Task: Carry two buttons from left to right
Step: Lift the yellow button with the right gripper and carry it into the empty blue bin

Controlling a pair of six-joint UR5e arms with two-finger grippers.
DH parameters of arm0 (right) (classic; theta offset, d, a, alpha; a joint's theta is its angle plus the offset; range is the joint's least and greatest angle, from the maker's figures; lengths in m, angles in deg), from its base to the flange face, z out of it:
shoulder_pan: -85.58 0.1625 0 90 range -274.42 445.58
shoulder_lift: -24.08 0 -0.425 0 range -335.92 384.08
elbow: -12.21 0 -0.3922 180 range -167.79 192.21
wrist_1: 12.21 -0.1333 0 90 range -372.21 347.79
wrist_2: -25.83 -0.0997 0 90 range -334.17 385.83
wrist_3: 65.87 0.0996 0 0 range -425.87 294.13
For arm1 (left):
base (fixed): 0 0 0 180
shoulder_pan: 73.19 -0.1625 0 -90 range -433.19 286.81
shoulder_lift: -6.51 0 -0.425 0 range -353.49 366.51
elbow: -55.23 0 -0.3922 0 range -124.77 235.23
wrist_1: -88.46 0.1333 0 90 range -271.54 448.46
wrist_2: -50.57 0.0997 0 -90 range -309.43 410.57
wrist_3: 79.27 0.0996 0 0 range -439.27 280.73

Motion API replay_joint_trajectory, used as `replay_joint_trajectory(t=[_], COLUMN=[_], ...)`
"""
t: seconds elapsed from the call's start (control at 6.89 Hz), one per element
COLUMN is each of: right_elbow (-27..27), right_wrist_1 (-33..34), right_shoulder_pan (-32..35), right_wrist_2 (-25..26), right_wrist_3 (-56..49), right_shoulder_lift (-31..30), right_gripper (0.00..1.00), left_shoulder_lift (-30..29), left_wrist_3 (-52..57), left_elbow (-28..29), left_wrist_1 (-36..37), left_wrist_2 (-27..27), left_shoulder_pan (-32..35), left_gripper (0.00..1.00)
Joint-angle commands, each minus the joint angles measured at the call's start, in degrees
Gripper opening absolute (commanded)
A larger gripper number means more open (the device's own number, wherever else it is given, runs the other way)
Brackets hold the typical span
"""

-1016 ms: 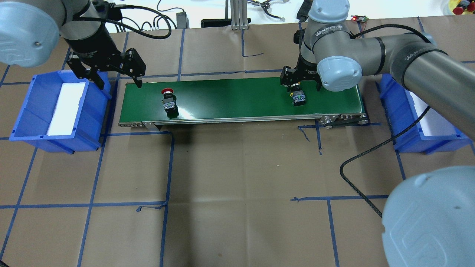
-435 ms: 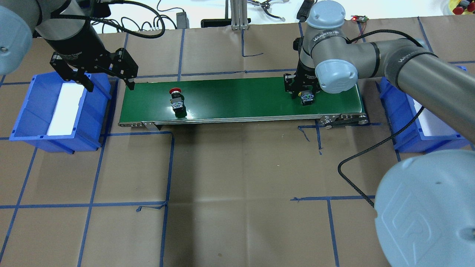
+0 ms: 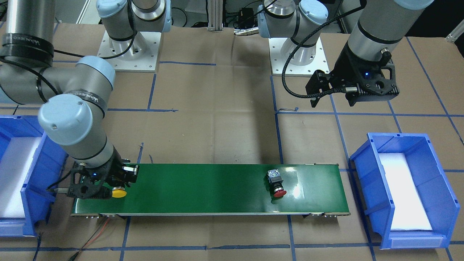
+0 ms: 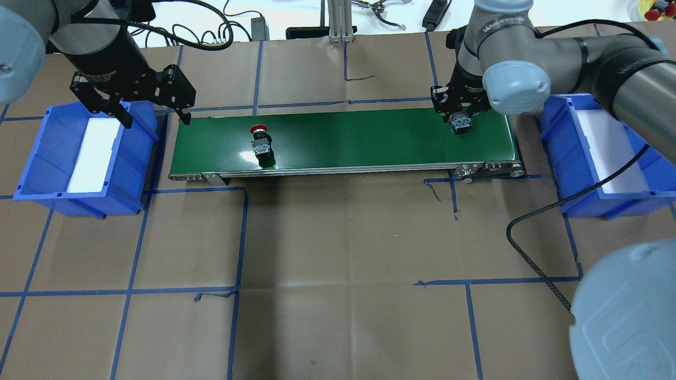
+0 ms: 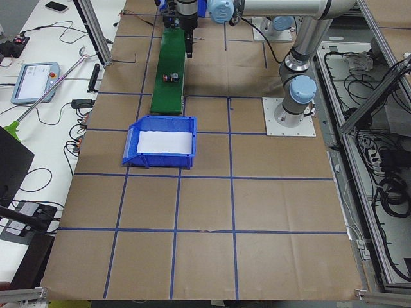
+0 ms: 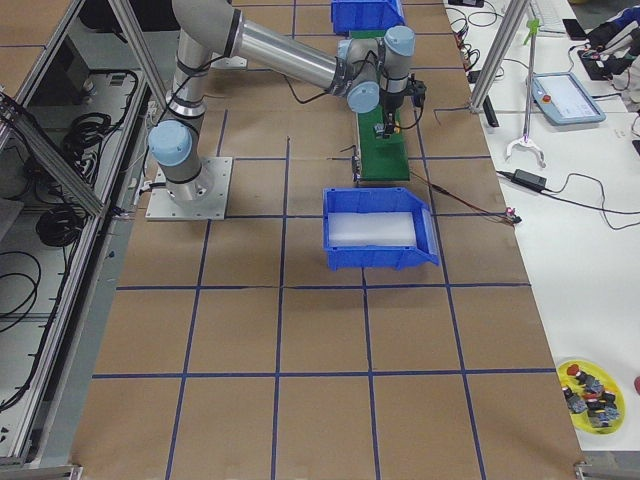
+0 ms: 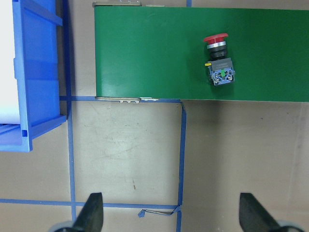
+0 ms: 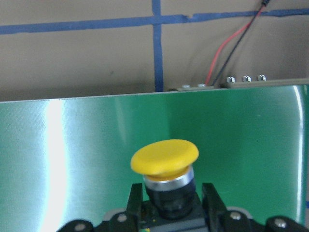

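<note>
The red button (image 4: 260,141) lies on its side on the green conveyor belt (image 4: 343,137), left of the middle; it also shows in the left wrist view (image 7: 218,58) and the front view (image 3: 276,183). My left gripper (image 4: 157,122) is open and empty, hovering above the belt's left end, beside the left bin. My right gripper (image 4: 459,113) is shut on the yellow button (image 4: 460,123) at the belt's right end. In the right wrist view the fingers (image 8: 210,198) flank the black body under the yellow cap (image 8: 165,159).
A blue bin (image 4: 31,169) with white foam stands left of the belt. A second blue bin (image 4: 581,200) with white foam stands right of it. A black cable (image 4: 533,264) loops above the brown paper near the right arm.
The red button has travelled right along the belt. My right gripper has moved right with the yellow button toward the belt's end. My left gripper drew back to the left, then held still.
</note>
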Motion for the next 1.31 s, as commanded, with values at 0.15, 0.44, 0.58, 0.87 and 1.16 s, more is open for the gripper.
replay_joint_trajectory(t=[0.15, 0.44, 0.58, 0.87, 1.16], right_elbow=[0.1, 0.0, 0.1, 3.5, 11.5], right_wrist_1=[-7.6, -7.2, -6.8, 0.3, 13.4], right_shoulder_pan=[-13.3, -23.9, -28.4, -32.3, -32.5], right_wrist_2=[-0.2, -0.5, -2.8, -8.9, -8.2], right_wrist_3=[-10.7, -23.4, -27.7, -36.0, -39.2], right_shoulder_lift=[-10.8, -11.0, -10.3, -7.3, -5.4], right_gripper=[0.05, 0.05, 0.04, 0.04, 0.04], left_shoulder_lift=[-0.3, -0.5, -0.5, -0.6, -0.6], left_wrist_3=[-3.8, -3.8, -3.9, -4.1, -4.1], left_elbow=[0.3, 0.6, 0.6, 0.6, 0.6], left_wrist_1=[0.3, 0.3, 0.3, 0.3, 0.3], left_wrist_2=[0.1, -0.1, -0.1, -0.1, -0.1], left_shoulder_pan=[0.0, 0.0, 0.1, 0.1, 0.1], left_gripper=[1.00, 1.00, 1.00, 1.00, 1.00])
